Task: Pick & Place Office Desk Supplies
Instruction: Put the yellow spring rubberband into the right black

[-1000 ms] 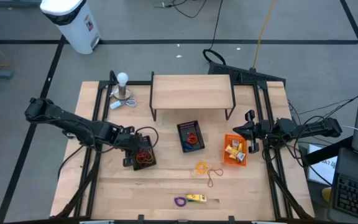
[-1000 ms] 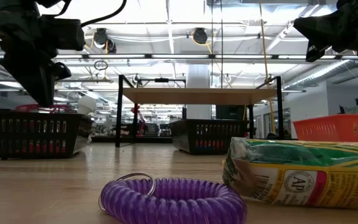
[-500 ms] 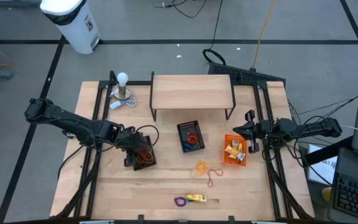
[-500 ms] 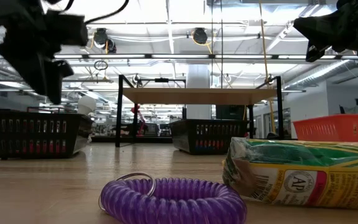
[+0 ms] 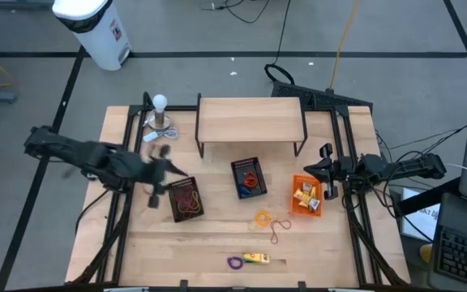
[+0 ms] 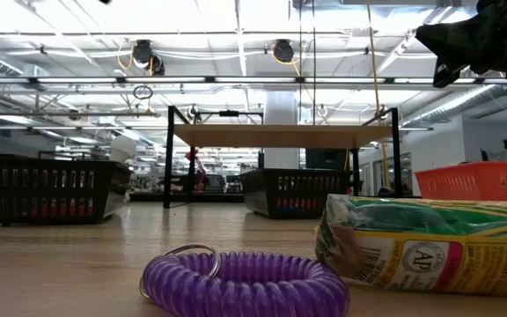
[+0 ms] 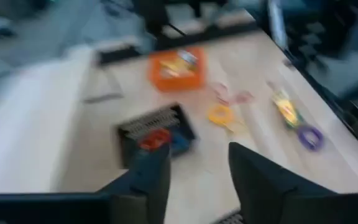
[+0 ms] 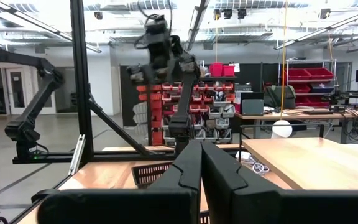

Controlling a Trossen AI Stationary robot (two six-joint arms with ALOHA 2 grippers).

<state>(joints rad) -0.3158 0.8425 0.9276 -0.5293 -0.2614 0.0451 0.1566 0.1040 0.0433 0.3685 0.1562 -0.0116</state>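
Left gripper (image 5: pixel 159 174) lifted off black basket (image 5: pixel 186 199) | fingers apart, empty | right fingers (image 8: pixel 188 168) clenched

Black basket (image 5: pixel 186 199) holds red and orange loops; second black basket (image 5: pixel 248 177); orange bin (image 5: pixel 306 196); purple coil (image 5: pixel 234 262); yellow packet (image 5: pixel 256 259); pale wood surface (image 5: pixel 217 235).

The left gripper (image 5: pixel 162 166) is pulling away from the black basket (image 5: pixel 186 199), rising and swinging back off it, and it is leaving the low view altogether. Its fingers (image 7: pixel 143 180) are standing apart with nothing between them, the basket of red loops now lying clear beside it.
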